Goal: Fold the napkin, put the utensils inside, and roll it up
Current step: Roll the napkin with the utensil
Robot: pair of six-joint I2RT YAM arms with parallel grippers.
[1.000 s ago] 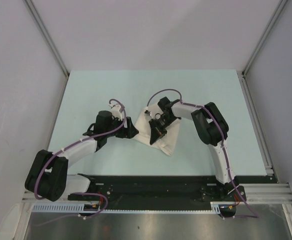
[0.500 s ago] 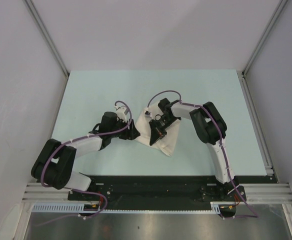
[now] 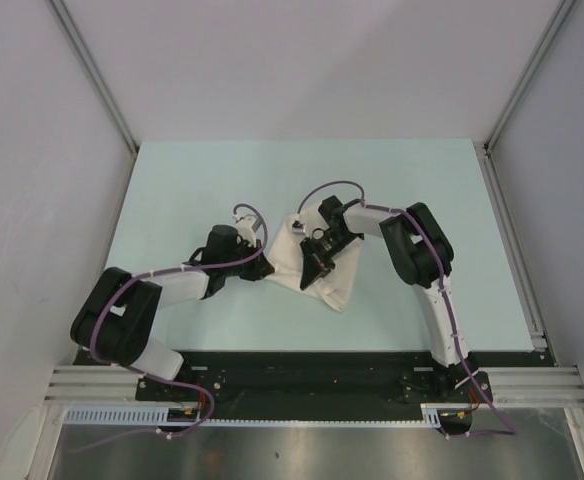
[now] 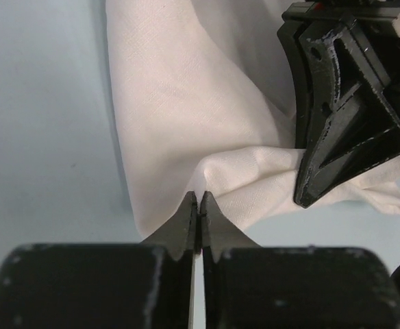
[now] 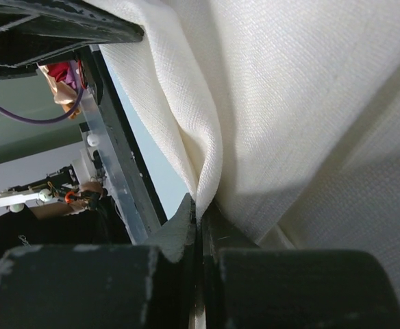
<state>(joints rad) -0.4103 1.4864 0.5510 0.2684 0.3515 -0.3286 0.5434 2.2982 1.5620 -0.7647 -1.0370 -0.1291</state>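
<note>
The white napkin (image 3: 317,262) lies bunched and folded on the pale table near the middle. My left gripper (image 3: 263,268) is at its left edge, shut on a pinch of the cloth; the left wrist view shows the closed tips (image 4: 198,200) nipping a raised fold of napkin (image 4: 186,103). My right gripper (image 3: 312,272) is over the napkin's middle, shut on another fold; the right wrist view shows its tips (image 5: 200,209) clamping a ridge of napkin (image 5: 289,103). In the left wrist view the right gripper (image 4: 308,199) shows as black fingers on the cloth. The utensils are out of view.
The pale blue table (image 3: 192,180) runs between grey walls, with a metal rail (image 3: 512,240) along its right side. The black base rail (image 3: 302,375) of both arms lies along the near edge.
My left arm has reached right to the napkin's left edge and its gripper has gone from open to shut on the cloth. The right gripper has stayed shut on the napkin.
</note>
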